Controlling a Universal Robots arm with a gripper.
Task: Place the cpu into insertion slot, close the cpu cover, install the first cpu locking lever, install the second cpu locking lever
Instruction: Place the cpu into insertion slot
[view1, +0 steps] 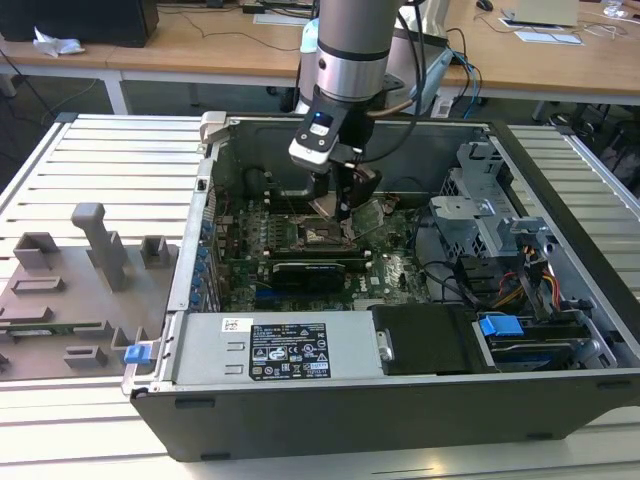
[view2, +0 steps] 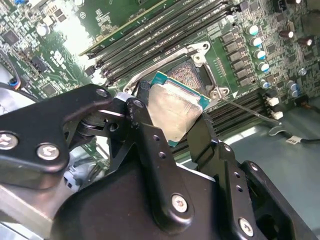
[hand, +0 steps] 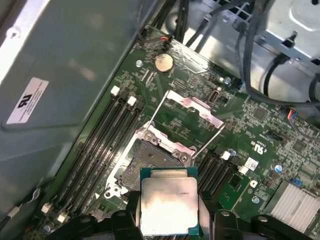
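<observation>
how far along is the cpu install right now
Nothing is finished yet. In hand: the gripper is shut on the cpu, holding it over the insertion slot, whose dark bed is bare. Left: seating the chip, then closing the cpu cover, which lies swung open beside the slot, and both locking-lever steps.

Wooden desks (view1: 200, 45) stand behind a pale slatted metal table (view1: 110, 150).

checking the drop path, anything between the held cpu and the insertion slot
Nothing: in the first wrist view the cpu in the gripper borders the bare insertion slot, cpu cover open beyond.
</observation>
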